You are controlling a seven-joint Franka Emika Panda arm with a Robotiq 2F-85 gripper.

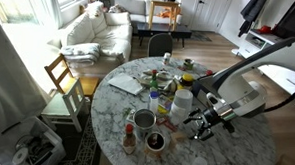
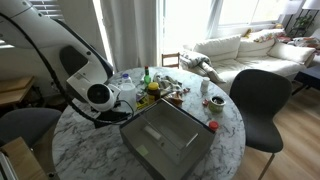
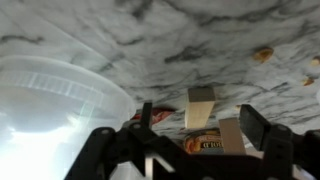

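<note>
In the wrist view my gripper (image 3: 200, 122) hangs low over a white marble table (image 3: 150, 40), its dark fingers (image 3: 256, 125) spread wide apart. Between them lies a small pack with an orange printed label (image 3: 199, 141) and two tan rectangular flaps or blocks (image 3: 201, 105); neither finger visibly presses on it. A clear plastic tub (image 3: 50, 100) stands just beside the gripper. In both exterior views the arm reaches across the round table, with the gripper (image 1: 201, 123) (image 2: 122, 104) close to the tabletop amid the clutter.
The table (image 1: 240, 147) carries a white container (image 1: 182, 98), cups (image 1: 146, 120), a dark-filled cup (image 1: 156, 143) and a small bottle (image 1: 130, 140). A grey open box (image 2: 165, 138) and a red lid (image 2: 212, 126) sit nearby. A wooden chair (image 1: 63, 79), a black chair (image 2: 255, 100) and a sofa (image 1: 95, 25) surround it.
</note>
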